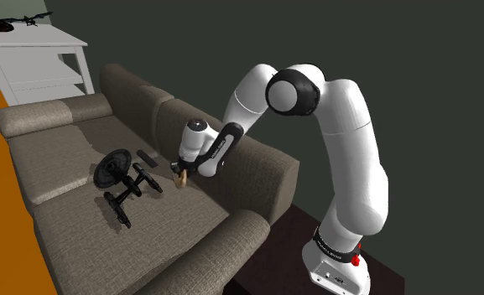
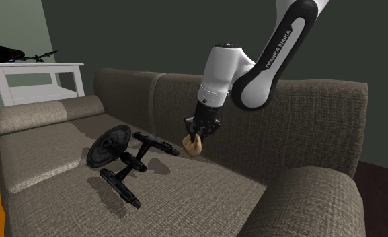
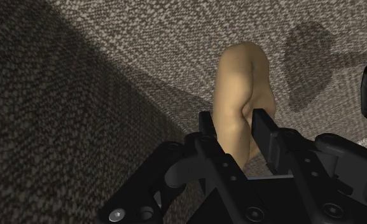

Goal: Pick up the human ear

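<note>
A tan, skin-coloured human ear (image 3: 242,89) hangs between the two black fingers of my gripper (image 3: 237,130), which clasp its lower part. In the second exterior view the ear (image 2: 194,145) is lifted a little above the couch seat, close to the backrest, under the gripper (image 2: 199,132). From the shoulder camera the ear (image 1: 180,178) appears as a small tan bit below the gripper (image 1: 182,170). Its shadow falls on the fabric beyond it.
A black dumbbell-like object with a round disc (image 2: 109,147) and bars (image 1: 129,191) lies on the brown couch seat (image 2: 185,195) near the ear. A white shelf table (image 1: 43,54) stands past the couch's far end. The armrest (image 2: 306,202) is close by.
</note>
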